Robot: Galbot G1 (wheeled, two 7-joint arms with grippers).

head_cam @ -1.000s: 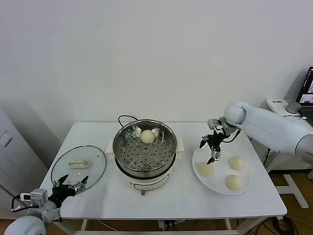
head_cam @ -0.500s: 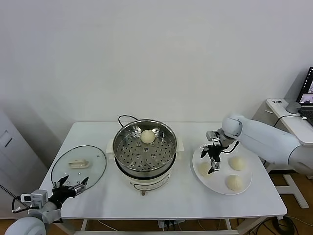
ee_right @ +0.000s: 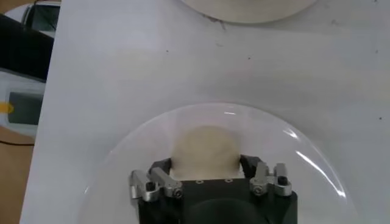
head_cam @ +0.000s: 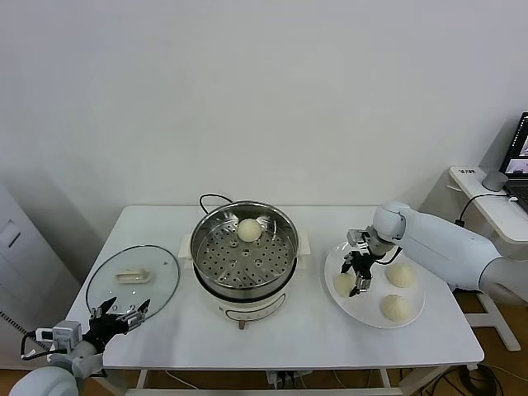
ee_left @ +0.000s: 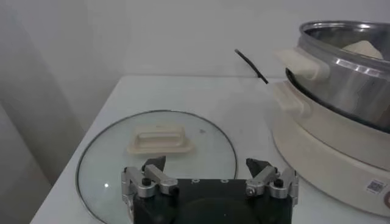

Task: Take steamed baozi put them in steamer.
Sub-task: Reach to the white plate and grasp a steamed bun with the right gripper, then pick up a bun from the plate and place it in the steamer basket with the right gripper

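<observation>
The steel steamer (head_cam: 244, 247) stands mid-table on its cream base, holding one baozi (head_cam: 249, 229) at the back of its perforated tray. Three more baozi lie on the white plate (head_cam: 375, 323) to its right. My right gripper (head_cam: 357, 276) has come down on the leftmost one (head_cam: 342, 285); in the right wrist view its fingers press both sides of that bun (ee_right: 206, 149), which still rests on the plate. The other two buns (head_cam: 401, 275) (head_cam: 395, 307) lie free. My left gripper (head_cam: 122, 314) hovers open and empty at the table's front left corner.
The glass lid (head_cam: 132, 276) with its cream handle lies flat left of the steamer, just beyond the left gripper (ee_left: 207, 164). A black cord (head_cam: 210, 199) runs behind the steamer. A side desk with a laptop (head_cam: 520, 157) stands at the far right.
My right gripper dropped from above the plate onto the leftmost bun and closed its fingers against it. The left arm stayed put.
</observation>
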